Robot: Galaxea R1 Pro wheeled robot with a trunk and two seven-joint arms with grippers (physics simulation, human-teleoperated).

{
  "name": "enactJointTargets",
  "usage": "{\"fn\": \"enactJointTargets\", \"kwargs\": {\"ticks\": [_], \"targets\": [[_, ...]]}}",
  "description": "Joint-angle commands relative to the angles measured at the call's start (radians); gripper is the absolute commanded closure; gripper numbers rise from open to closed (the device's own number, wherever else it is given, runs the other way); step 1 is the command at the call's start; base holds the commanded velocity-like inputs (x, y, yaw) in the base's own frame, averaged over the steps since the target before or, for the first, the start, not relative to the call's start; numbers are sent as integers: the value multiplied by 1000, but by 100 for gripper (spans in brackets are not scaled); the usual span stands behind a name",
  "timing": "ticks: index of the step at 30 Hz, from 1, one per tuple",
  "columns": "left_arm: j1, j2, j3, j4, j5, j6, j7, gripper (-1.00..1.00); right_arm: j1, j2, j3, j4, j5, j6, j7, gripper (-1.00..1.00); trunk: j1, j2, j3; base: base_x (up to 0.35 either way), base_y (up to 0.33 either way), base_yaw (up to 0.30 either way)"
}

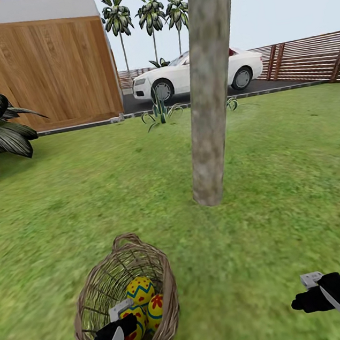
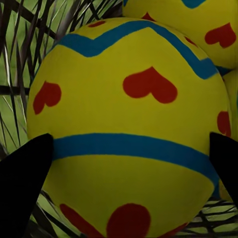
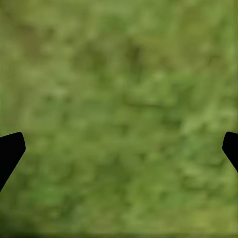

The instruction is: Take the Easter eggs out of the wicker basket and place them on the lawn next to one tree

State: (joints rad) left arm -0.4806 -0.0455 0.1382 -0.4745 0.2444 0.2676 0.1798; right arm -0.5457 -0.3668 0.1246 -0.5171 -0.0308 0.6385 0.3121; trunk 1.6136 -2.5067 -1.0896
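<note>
— Well, spotted the three Easter eggs [image 1: 139, 291] where?

— Down in the wicker basket [image 1: 167, 278], lower left of the head frame, piled together, none out on the lawn [image 1: 279, 176]. Sat near the tree [image 1: 206, 121] at frame centre.

— Judged them how for handling?

— Seemed hard, glossy and round, so probably slippery. Likely light, perhaps brittle under a hard squeeze. Called for gentle, even pressure.

— Picked a spot to take hold?

— Across the widest girth of the nearest egg [image 2: 134, 99], about the lower blue band, with pads on opposite flanks. Would likely have skidded off nearer either tapered end.

— And read the left hand [image 1: 121, 314] how?

— Set inside the basket, dark fingers [image 2: 25, 173] flanking that egg at either edge of the wrist frame. Could not tell whether touching the shell, nor whether pinching it.

— Right hand [image 1: 312, 286]?

— Spread, held nothing, hung over bare grass at lower right of the head frame.

— Worried about anything else?

— Twig walls crowding close beside the egg. Left little room for the fingers. Needed, by this reckoning, a straight lift clear of the two neighbours.
</note>
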Motion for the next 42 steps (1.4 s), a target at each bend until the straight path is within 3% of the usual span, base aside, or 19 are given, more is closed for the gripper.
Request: {"fn": "enactJointTargets", "kwargs": {"ticks": [1,10,31,42], "targets": [[1,-1,3,17,12,5,5,100,0,-1,6,-1,-3,4,1,-100,0,0,-1,0,0,0],[1,-1,3,19,12,5,5,100,0,-3,4,4,-6,-3,5,-100,0,0,-1,0,0,0],[1,-15,3,20,10,9,6,100,0,-1,6,6,-4,1,2,-100,-10,5,80,0,0,0],[1,-16,3,20,10,5,4,100,0,3,7,35,-3,0,3,-100,-10,5,80,0,0,0]]}}
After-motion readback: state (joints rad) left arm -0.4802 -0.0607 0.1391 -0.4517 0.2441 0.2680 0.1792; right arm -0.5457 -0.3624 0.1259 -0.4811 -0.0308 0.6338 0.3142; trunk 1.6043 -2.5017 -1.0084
